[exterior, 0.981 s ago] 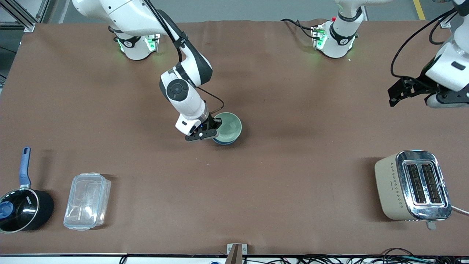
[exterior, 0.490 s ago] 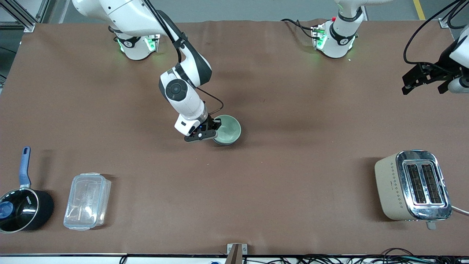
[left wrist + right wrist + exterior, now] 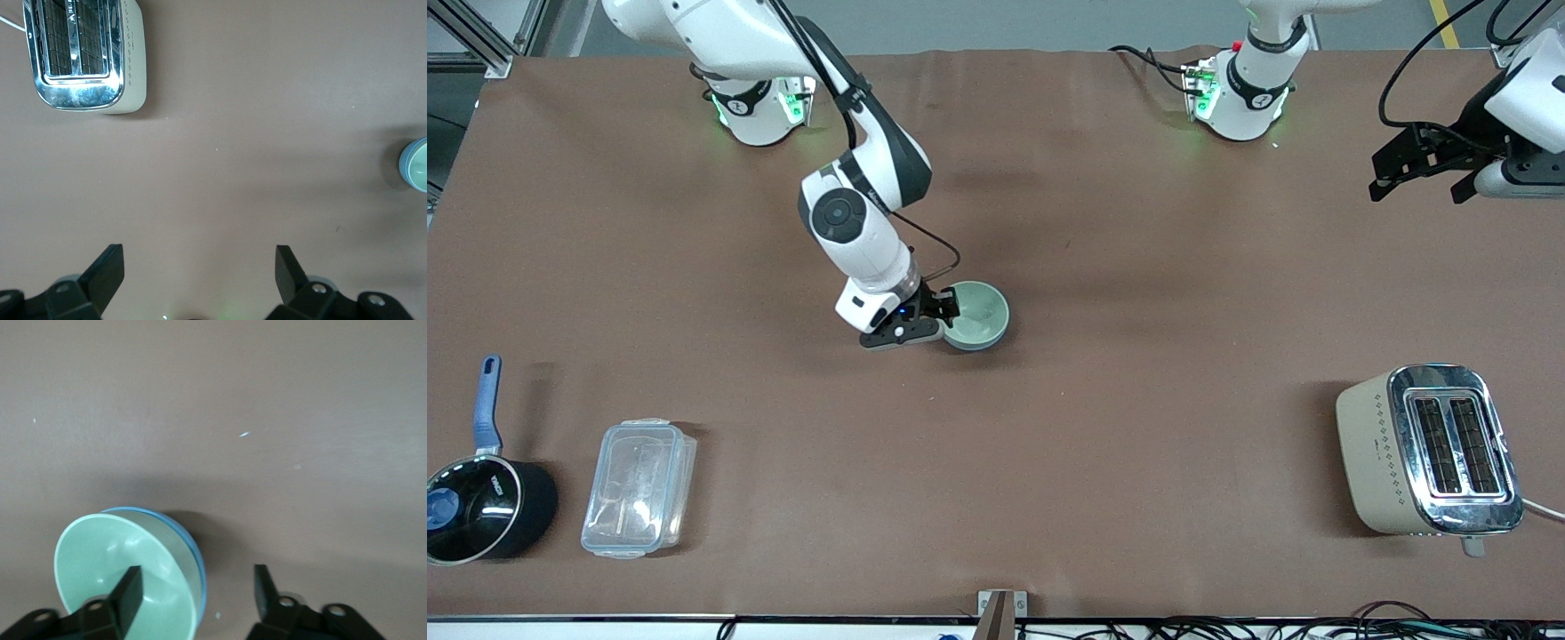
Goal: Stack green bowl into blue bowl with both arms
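The green bowl (image 3: 980,311) sits nested inside the blue bowl (image 3: 195,555) near the middle of the table. Only a thin blue rim shows around it in the right wrist view, where the green bowl (image 3: 113,567) fills the near part. My right gripper (image 3: 941,316) is open and low at the bowls' rim. In its wrist view (image 3: 197,577) one finger is inside the green bowl and the other outside over the table, neither pressing the rim. My left gripper (image 3: 1418,182) is open and empty, high over the left arm's end of the table (image 3: 198,257). The stacked bowls (image 3: 417,163) show small in the left wrist view.
A beige and chrome toaster (image 3: 1427,449) stands at the left arm's end, near the front camera, and also shows in the left wrist view (image 3: 83,57). A clear plastic container (image 3: 639,487) and a black pot with a blue handle (image 3: 480,507) stand at the right arm's end.
The green bowl has settled down into the blue bowl, hiding most of the blue. My right gripper shifted slightly toward the right arm's end. My left gripper rose and swung back.
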Controlling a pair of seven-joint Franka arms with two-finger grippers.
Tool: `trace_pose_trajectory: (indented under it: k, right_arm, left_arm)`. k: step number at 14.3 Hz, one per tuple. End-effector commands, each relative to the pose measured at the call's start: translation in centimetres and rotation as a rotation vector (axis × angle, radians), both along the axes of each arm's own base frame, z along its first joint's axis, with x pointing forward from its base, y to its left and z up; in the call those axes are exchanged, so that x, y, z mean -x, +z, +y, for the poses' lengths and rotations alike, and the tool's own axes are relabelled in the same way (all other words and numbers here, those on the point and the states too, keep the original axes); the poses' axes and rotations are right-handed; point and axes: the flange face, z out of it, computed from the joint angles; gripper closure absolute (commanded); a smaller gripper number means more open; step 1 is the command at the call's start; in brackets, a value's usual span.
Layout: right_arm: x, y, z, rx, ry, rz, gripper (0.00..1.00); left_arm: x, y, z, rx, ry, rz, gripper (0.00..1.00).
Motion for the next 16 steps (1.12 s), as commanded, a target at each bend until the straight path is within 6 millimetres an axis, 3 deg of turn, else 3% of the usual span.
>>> trace_pose_trajectory:
  k: [1, 3, 6, 8, 13, 16]
  right_arm:
    - [-1.1, 7.8, -4.5, 0.012, -0.029, -0.002, 0.0]
    - [-3.0, 12.5, -8.4, 0.021, -0.043, -0.004, 0.0]
    - [-6.4, 19.5, -15.8, 0.044, -0.053, -0.01, 0.0]
    - [-7.8, 23.1, -20.5, 0.054, -0.099, -0.013, 0.0]
    - [-8.7, 29.5, -31.0, 0.093, -0.152, -0.051, 0.0]
    - [-6.9, 32.6, -35.7, 0.079, -0.176, -0.048, 0.0]
  left_arm:
    - [0.0, 0.3, 0.0, -0.012, 0.0, -0.03, 0.0]
    - [-0.1, 0.3, -0.2, -0.036, -0.008, -0.043, 0.0]
    - [0.1, 0.3, -0.6, -0.047, -0.017, -0.043, 0.0]
    - [0.0, 0.3, -0.7, -0.047, -0.018, -0.042, 0.0]
    - [-0.1, 0.2, -0.7, -0.045, -0.019, -0.042, 0.0]
    - [-0.3, 0.2, -0.8, -0.045, -0.022, -0.042, 0.0]
